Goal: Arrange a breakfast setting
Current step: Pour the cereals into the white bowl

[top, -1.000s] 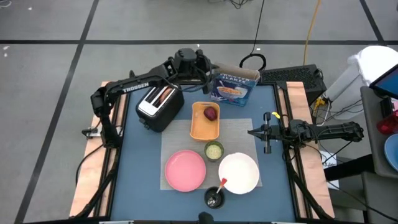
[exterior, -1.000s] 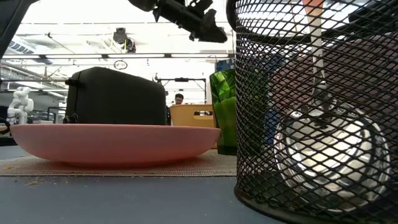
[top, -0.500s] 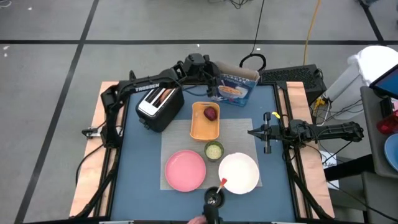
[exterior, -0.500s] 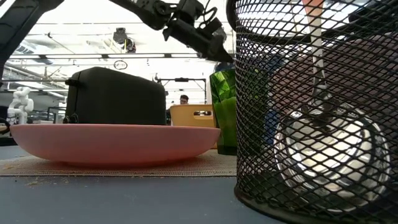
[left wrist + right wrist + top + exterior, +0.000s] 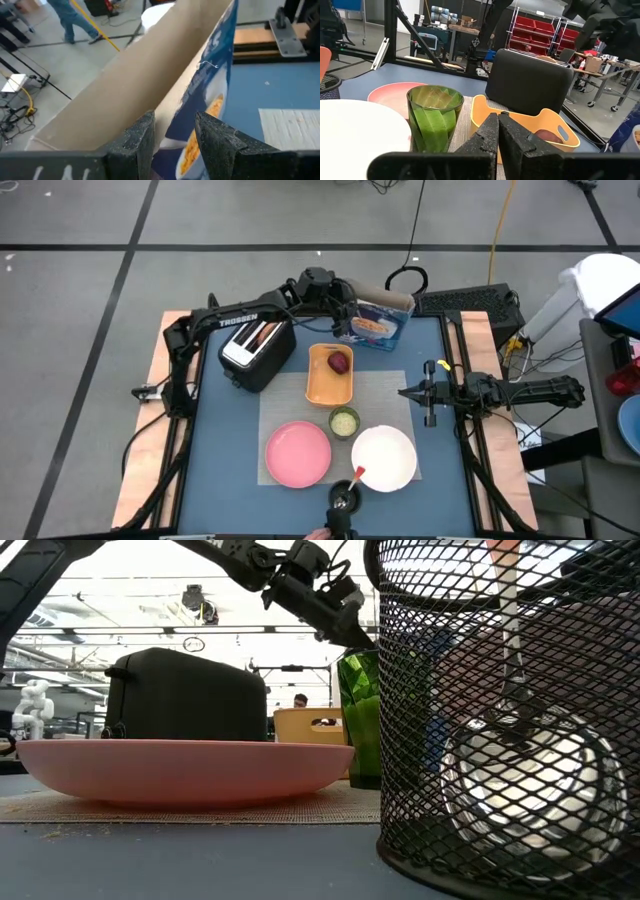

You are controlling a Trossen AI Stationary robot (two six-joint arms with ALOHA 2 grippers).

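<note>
The blue cereal box stands at the table's far middle, its top open. My left gripper is at the box's top, open, one finger on each side of its front wall. The orange tray holds the dark-red fruit. The green cup, pink plate and white bowl sit on a grey mat. The red-handled spoon stands in a mesh holder. Toast sticks out of the toaster. My right gripper waits shut at the right. My left gripper straddles the top edge of the cereal box's front wall. One finger is inside the open top by the brown inner side, and the other is outside over the blue printed face. The fingers slant down from the table's left. Which finger touches the wall I cannot tell.
The black-and-silver toaster stands at the far left, just under my left arm. In the low view the mesh holder fills the right half of the picture. Cables and a keyboard lie beyond the far edge.
My left gripper has come down. It has reached the cereal box's open top, with the gap between its fingers unchanged. The box now stands slightly askew.
</note>
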